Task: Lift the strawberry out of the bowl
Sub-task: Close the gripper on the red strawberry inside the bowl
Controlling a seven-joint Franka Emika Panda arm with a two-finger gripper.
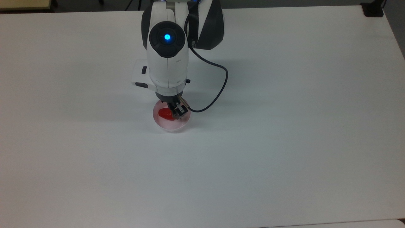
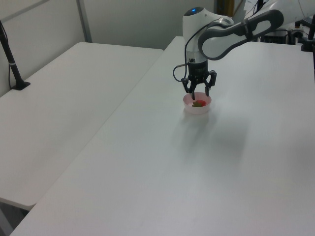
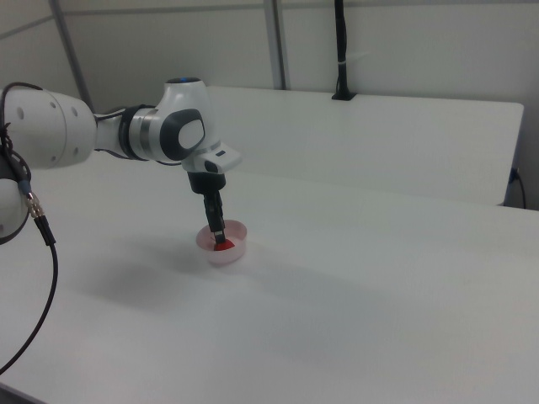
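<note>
A small pale pink bowl [image 1: 172, 128] stands on the white table, with a glossy red strawberry [image 1: 163, 114] lying inside it. My gripper [image 1: 174, 112] points straight down into the bowl and covers the strawberry's cap end in the top view. In the left view the gripper [image 2: 198, 93] is open, its two fingers spread either side of the strawberry [image 2: 199, 103] just above the bowl [image 2: 197, 110] rim. In the right view the gripper [image 3: 218, 237] reaches into the bowl [image 3: 232, 255], down to the strawberry [image 3: 221, 246].
A black cable [image 1: 218, 91] loops from the wrist over the table to the top view's right of the bowl. The white table [image 1: 284, 142] spreads wide around the bowl. A second table [image 2: 64, 98] with a black post [image 2: 12, 64] lies to the left view's left.
</note>
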